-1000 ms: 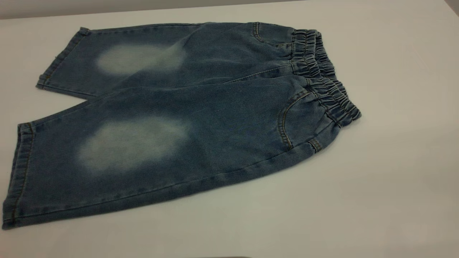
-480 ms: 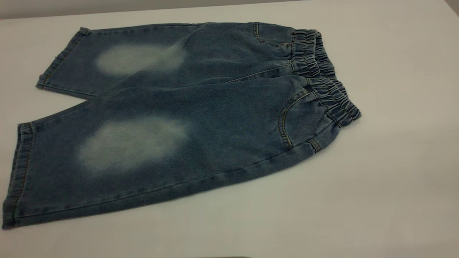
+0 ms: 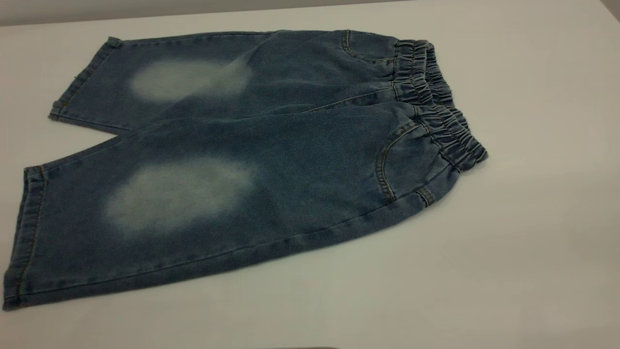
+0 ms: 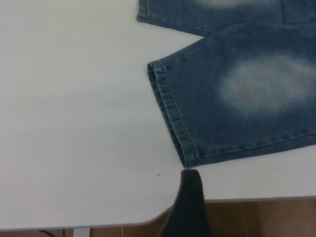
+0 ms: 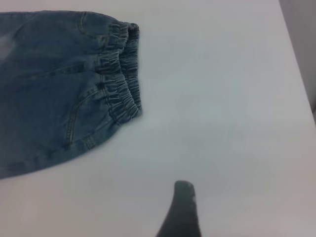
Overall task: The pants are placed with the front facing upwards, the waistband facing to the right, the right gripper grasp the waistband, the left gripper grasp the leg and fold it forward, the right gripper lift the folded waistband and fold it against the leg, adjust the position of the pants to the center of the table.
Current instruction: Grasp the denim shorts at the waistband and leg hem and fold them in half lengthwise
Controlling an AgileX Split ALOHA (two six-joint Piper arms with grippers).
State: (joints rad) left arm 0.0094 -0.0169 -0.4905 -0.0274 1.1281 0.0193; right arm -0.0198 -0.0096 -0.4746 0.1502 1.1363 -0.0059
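Table (image 3: 533, 97) holds pants (image 3: 290, 160) flat (near hem fully in ext. view).

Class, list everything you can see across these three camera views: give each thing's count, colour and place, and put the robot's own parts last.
pants: one, blue denim with two pale knee patches, lying flat and unfolded on the table, legs towards the left.
waistband: one, darker blue, gathered, at the pants' right end.
table: one, white to pale grey, under everything.
floor: brown strip past the table edge, left wrist view.
left gripper: one, black, near the front leg's hem corner, not touching.
right gripper: one, black, over bare table, apart from the waistband.
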